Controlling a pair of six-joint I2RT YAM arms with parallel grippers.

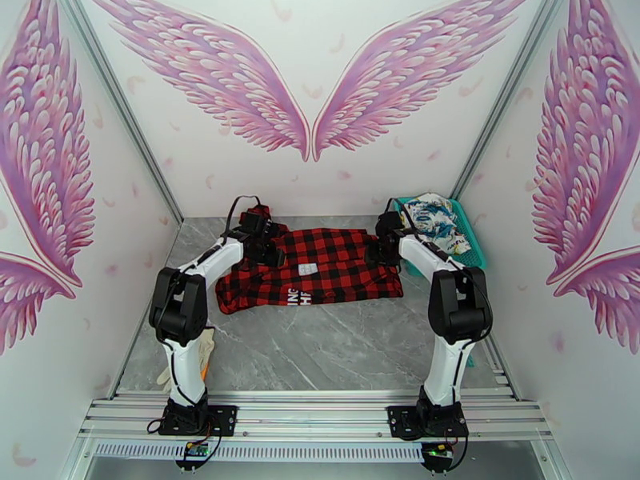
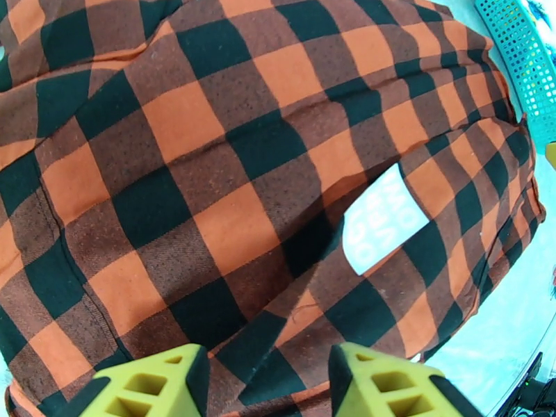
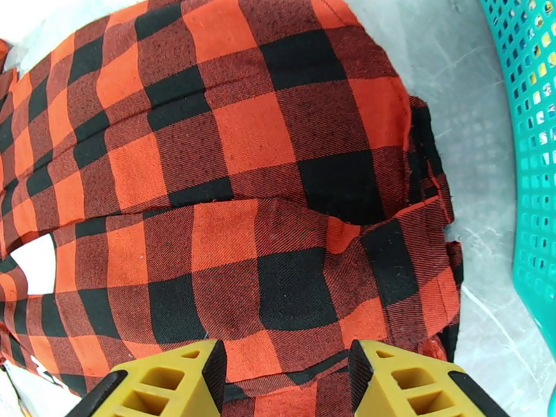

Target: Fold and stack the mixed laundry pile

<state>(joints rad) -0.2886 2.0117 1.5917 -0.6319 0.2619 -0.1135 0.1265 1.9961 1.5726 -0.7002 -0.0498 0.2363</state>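
cloth, beige and glove-like, lies on the grey table well nearer than the shirt, beside the lower part of the left arm. the red-and-black check shirt is spread flat on the table, with white lettering along its near edge and a small white label at its middle. the left tool is over the shirt's left end; in the left wrist view its yellow fingers stand apart above the flat check cloth, with nothing pinched between them. the right tool is over the shirt's right end, its yellow fingers likewise parted and holding nothing. just right of the shirt stands a teal mesh basket, and the white garment with blue and yellow print lies heaped in it. beyond the shirt, the back wall bears pink wings.
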